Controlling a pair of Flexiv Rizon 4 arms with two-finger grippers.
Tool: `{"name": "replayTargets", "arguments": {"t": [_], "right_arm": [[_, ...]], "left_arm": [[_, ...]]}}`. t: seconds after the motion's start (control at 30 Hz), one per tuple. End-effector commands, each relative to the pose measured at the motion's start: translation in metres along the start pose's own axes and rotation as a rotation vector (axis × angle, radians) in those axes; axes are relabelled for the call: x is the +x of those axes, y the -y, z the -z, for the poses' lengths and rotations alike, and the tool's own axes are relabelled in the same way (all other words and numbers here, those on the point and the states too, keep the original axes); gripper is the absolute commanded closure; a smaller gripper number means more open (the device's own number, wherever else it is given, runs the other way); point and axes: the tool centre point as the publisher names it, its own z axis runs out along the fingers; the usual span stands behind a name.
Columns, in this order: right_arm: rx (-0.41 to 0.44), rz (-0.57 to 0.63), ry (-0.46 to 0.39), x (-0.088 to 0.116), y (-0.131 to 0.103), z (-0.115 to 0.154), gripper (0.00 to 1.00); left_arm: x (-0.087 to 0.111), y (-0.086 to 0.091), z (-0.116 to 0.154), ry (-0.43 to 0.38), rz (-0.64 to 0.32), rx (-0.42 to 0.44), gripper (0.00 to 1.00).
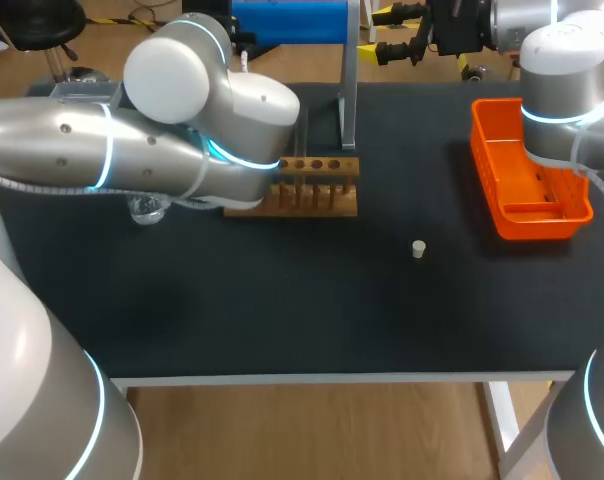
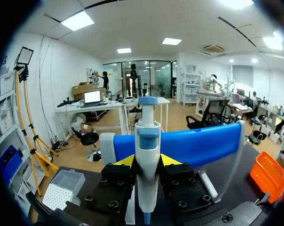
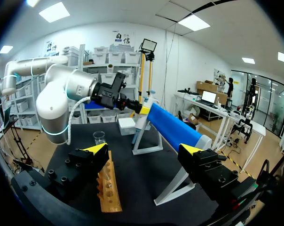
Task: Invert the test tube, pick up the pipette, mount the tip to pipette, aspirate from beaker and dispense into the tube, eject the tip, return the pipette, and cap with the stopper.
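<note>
Left wrist view: my left gripper [image 2: 147,162] is closed on the pipette [image 2: 147,134], which hangs against the blue stand [image 2: 198,146]; my right gripper [image 3: 144,150] gapes wide, empty. Lifting askew could snag the pipette on the stand and loosen my grip.

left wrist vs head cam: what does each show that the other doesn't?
Left wrist only: jaws shut on the pipette, a yellow tip on either side.
Head only: the wooden rack, the white stopper, and the beaker, half hidden under the left arm.
Both: the blue stand bar and the orange basket.
</note>
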Motion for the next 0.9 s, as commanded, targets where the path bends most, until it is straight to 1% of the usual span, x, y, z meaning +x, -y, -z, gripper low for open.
{"name": "replayTargets", "arguments": {"t": [0.03, 0.57, 0.9], "right_arm": [[0.005, -0.001, -0.004, -0.001, -0.001, 0.001, 0.0], [0.005, -0.001, -0.004, -0.001, -0.001, 0.001, 0.0], [0.005, -0.001, -0.004, -0.001, -0.001, 0.001, 0.0]], "left_arm": [[0.002, 0.001, -0.007, 0.006, -0.002, -0.007, 1.0], [0.004, -0.002, -0.021, 0.009, 0.0, -0.034, 1.0], [0.004, -0.009, -0.024, 0.013, 0.006, -0.053, 1.0]]}}
